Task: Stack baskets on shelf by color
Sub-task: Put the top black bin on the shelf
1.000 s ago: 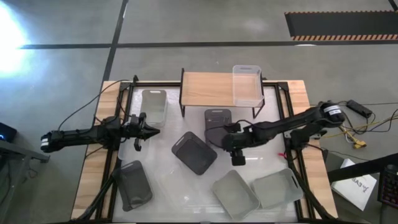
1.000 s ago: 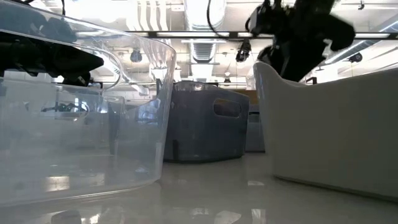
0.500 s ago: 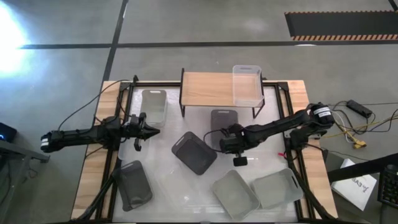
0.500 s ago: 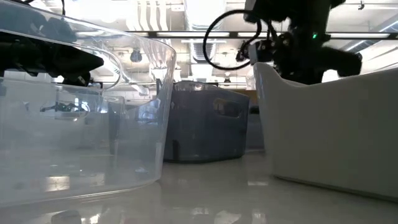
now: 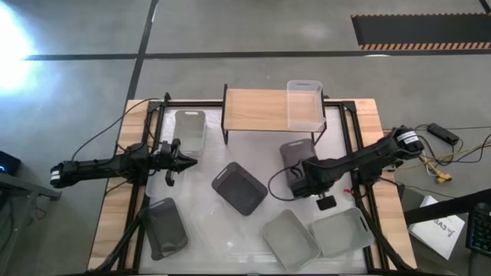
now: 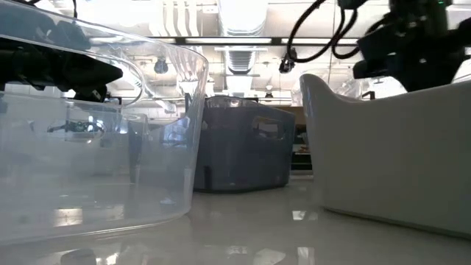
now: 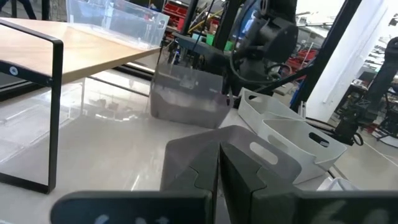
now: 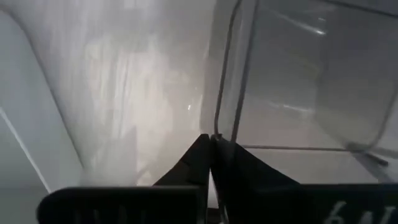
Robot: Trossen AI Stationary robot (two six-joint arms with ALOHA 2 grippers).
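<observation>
Right hand (image 5: 301, 178), centre-right of the high view, pinches a dark basket (image 5: 294, 153); left hand (image 5: 179, 159) is closed, empty.

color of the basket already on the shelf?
Clear, see-through plastic basket, at the right end of the shelf. The high view shows it best.

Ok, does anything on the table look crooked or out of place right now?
Yes. The dark grey basket mid-table lies diagonally, and the two light grey baskets near the front edge sit skewed. The clear basket on the shelf sits square.
</observation>
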